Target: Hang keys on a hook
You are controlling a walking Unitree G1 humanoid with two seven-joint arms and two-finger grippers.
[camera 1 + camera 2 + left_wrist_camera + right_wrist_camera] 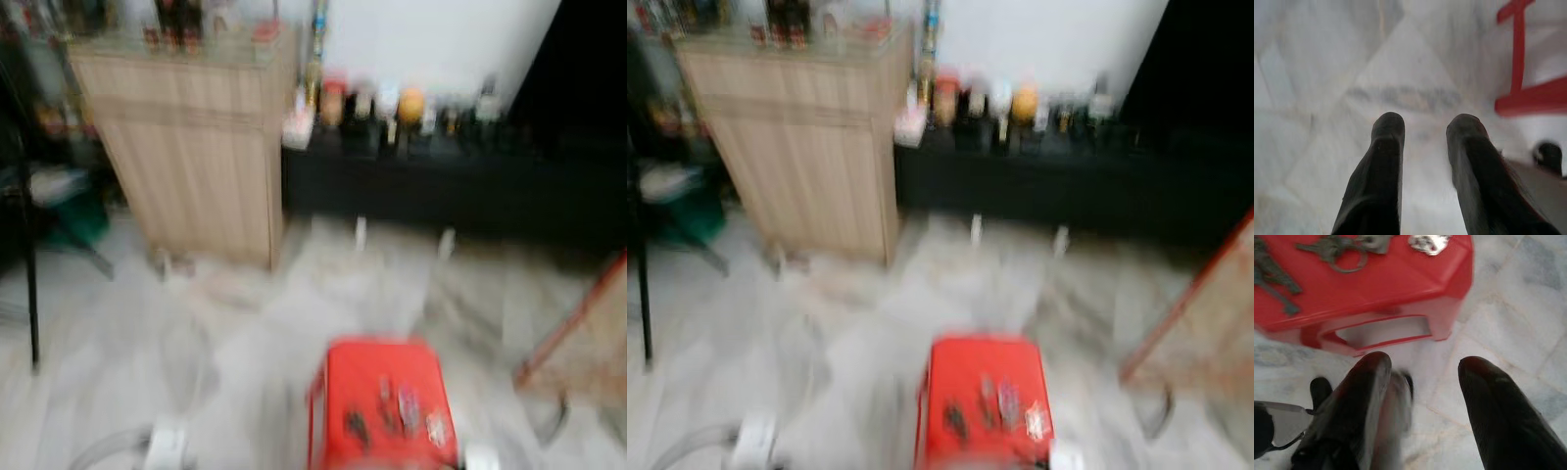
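Lying on the red stool [382, 377], keys [1334, 247]; both end effectors open.

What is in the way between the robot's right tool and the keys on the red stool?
Nothing visible. The right tool hangs open beside the red stool, lower than its top, and the keys lie uncovered on it.

- Pale marble floor [245, 343] underfoot, blurred.
- Light wooden cabinet [196, 147] far left.
- Low black shelf [441, 186] of small objects against a white wall [431, 39].
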